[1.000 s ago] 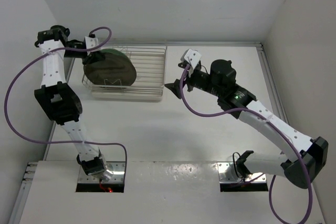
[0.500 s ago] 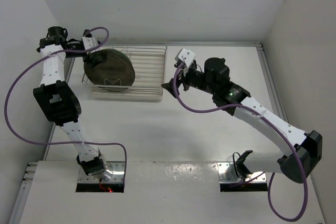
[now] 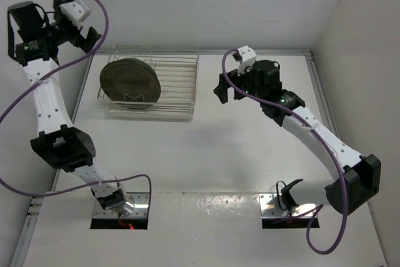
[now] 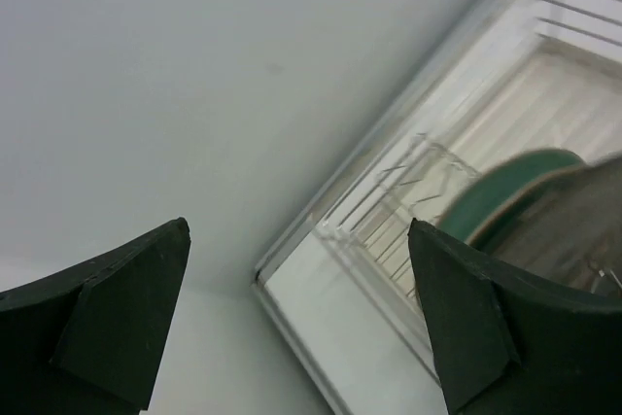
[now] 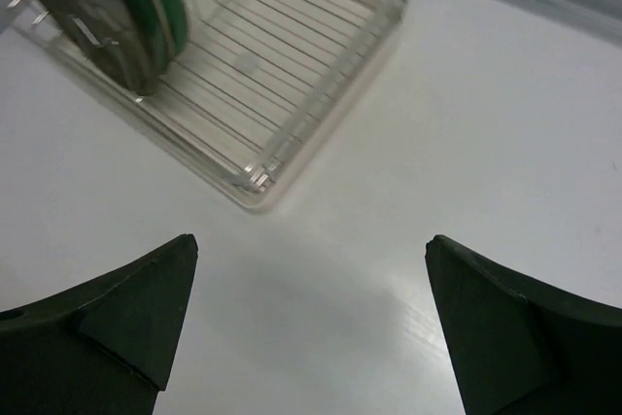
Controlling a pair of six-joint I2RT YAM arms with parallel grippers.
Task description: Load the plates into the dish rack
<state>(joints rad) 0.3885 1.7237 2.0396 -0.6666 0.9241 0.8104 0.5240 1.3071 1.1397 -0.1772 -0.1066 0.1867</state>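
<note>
Wire dish rack (image 3: 180, 95): dark brown round plate (image 3: 130, 84) upright, green plate (image 5: 160, 2) behind
Left gripper (image 4: 296, 240): spread
Right gripper (image 5: 309, 245): spread

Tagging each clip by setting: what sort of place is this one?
Likely a robot lab test cell, not a kitchen: a white table boxed in by plain white walls, a left arm and right arm mounted at its near edge, and a dish rack holding plates.
</note>
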